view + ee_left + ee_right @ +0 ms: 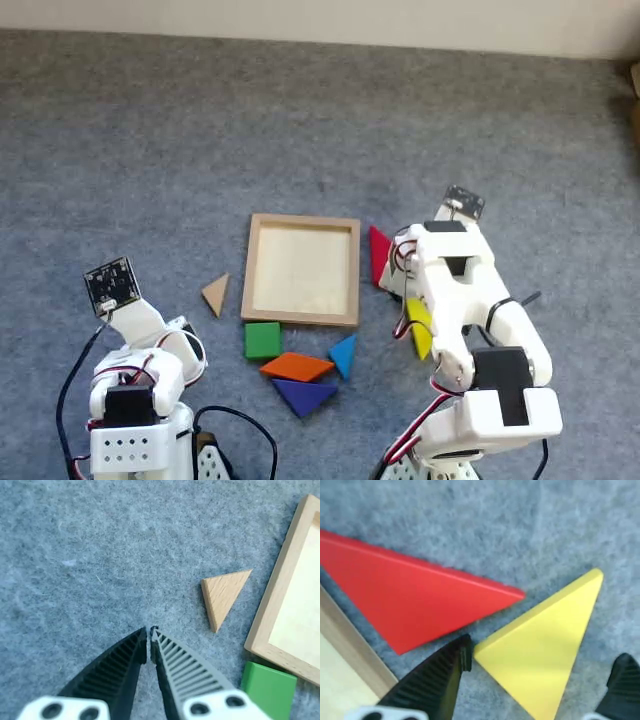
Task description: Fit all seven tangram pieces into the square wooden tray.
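The square wooden tray [250,272] lies mid-table with nothing in it. A plain wooden triangle [216,293] [222,595] lies to its left. Below it sit a green square [262,340] [267,690], an orange parallelogram [297,367], a dark blue triangle [303,396] and a small blue triangle [344,354]. A red triangle [379,253] [415,600] lies by the tray's right side, a yellow triangle [420,328] [545,655] beside it. My right gripper [545,667] is open, its fingers on either side of the yellow triangle. My left gripper [151,630] is shut over bare carpet, left of the wooden triangle.
Grey carpet [300,130] covers the table. The right arm [465,300] stands over the yellow and red pieces. The left arm [135,370] sits at the lower left. A tray edge [350,650] shows near the red triangle.
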`<state>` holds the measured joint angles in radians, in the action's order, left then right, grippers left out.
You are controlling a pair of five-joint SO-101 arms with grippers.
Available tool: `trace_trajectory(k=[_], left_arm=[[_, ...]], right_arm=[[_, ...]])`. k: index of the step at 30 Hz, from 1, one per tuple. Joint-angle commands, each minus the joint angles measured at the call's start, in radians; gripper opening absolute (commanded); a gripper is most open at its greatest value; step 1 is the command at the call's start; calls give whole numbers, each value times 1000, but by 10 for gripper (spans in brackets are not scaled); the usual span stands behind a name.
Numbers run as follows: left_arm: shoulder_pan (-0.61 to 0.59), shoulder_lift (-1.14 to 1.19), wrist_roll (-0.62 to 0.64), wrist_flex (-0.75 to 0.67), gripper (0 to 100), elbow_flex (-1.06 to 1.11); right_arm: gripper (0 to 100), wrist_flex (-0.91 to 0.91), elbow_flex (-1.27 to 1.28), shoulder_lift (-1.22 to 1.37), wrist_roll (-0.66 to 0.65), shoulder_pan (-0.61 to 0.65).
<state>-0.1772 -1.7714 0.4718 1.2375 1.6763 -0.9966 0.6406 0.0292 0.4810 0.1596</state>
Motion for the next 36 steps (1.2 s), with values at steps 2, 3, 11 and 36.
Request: trace_trajectory(k=[2,3,11,36], left_arm=[[21,7,-6,5,43,22],[21,7,-6,5,43,22],[21,7,-6,5,43,22],[21,7,-6,5,43,22]], right_arm=[[407,-27,8,10,6,-13],[407,-27,8,12,6,-13],[281,-27,5,13,-3,-13],[249,-84,74,-291,-293,-10]])
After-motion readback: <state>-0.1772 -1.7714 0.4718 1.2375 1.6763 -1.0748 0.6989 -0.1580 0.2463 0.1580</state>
